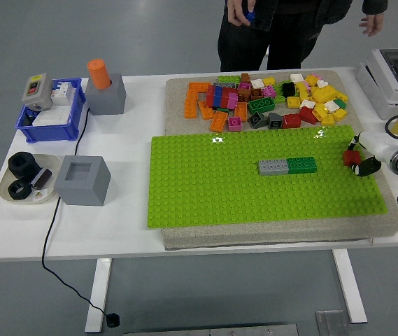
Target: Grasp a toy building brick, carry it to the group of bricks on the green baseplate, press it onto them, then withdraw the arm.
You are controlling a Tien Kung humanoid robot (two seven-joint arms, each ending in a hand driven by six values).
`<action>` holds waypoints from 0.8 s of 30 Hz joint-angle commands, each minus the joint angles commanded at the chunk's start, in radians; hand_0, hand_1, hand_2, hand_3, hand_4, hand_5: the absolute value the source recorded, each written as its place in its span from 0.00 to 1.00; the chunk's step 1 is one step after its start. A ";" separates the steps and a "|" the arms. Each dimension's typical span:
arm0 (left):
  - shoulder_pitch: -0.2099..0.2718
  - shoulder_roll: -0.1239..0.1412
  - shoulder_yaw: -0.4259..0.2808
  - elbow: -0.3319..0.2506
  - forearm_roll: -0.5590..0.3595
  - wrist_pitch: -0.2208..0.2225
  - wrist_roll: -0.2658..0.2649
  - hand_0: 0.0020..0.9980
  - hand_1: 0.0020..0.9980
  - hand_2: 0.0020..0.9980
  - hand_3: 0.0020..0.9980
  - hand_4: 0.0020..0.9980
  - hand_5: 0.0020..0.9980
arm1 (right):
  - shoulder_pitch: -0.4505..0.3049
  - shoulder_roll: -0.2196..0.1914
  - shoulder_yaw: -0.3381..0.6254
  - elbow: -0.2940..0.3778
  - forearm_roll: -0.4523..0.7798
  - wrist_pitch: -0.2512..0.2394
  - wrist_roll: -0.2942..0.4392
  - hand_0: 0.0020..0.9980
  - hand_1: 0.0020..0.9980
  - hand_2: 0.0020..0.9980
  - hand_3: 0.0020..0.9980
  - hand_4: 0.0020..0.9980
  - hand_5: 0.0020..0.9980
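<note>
Head view, right hand [361, 158]: fingers closed around red brick [352, 159], over right edge of green baseplate [205, 189].
Grey-green brick row [287, 166]: seated mid-baseplate, well left of hand.

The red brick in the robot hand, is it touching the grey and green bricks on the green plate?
Apart. The head view shows bare green baseplate studs between the red brick, held in the right robot hand, and the grey and green bricks.

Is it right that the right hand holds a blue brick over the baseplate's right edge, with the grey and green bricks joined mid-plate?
Not quite: in the head view the brick in the right hand is red, not blue. The rest holds: it is over the green baseplate's right edge, and the grey brick and green brick sit joined mid-plate.
</note>
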 joint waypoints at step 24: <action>0.005 -0.002 0.001 0.000 -0.007 0.002 -0.005 0.60 0.62 0.55 0.60 0.73 0.20 | 0.026 0.018 -0.013 0.177 0.002 -0.023 -0.027 0.98 0.97 0.95 0.65 0.54 0.18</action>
